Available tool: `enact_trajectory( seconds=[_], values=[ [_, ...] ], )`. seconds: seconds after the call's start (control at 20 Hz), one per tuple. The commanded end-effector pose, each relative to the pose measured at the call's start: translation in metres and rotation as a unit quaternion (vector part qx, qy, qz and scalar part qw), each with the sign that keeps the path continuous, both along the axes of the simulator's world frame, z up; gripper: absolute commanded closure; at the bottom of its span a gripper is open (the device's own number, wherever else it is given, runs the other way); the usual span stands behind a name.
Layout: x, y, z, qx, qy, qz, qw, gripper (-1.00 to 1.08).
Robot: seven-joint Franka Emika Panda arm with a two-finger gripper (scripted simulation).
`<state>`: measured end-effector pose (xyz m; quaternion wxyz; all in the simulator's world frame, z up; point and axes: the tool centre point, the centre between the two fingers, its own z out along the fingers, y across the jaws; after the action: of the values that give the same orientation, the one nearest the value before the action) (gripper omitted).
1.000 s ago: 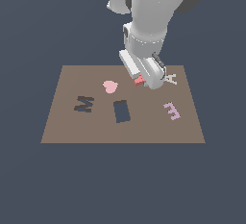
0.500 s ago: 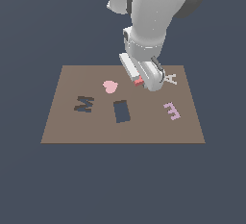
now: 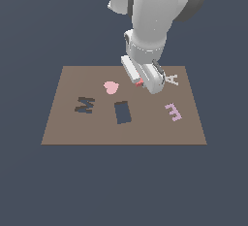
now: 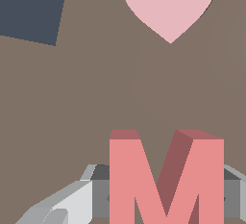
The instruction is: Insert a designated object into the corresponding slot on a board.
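Jaws stand clamped on the salmon-red M block (image 4: 166, 180), the gripper (image 3: 144, 81) having sunk slightly with it since a moment ago, near the pink heart (image 3: 111, 87). That suggests the grasp holds; the M-shaped slot (image 3: 84, 105) waits across the brown board (image 3: 63, 123), toward the exterior view's left.

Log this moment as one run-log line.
gripper: shut on red M block | M block: above board | M slot: empty
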<state>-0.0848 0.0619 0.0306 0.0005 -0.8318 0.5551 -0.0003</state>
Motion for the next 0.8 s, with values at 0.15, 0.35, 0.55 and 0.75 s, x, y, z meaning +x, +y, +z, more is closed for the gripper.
enact_trajectory(
  seconds=[0.15, 0.35, 0.55, 0.75],
  values=[
    [-0.0004, -0.0002, -0.0007, 0.000, 0.001, 0.000, 1.0000, 1.08],
    [0.0001, -0.0001, 0.0039, 0.000, 0.000, 0.000, 1.0000, 1.08],
    [0.0007, -0.0010, 0.0028, 0.000, 0.001, -0.001, 1.0000, 1.08],
    [0.0078, -0.0085, 0.0032, 0.000, 0.001, -0.013, 0.9999, 1.08]
  ],
)
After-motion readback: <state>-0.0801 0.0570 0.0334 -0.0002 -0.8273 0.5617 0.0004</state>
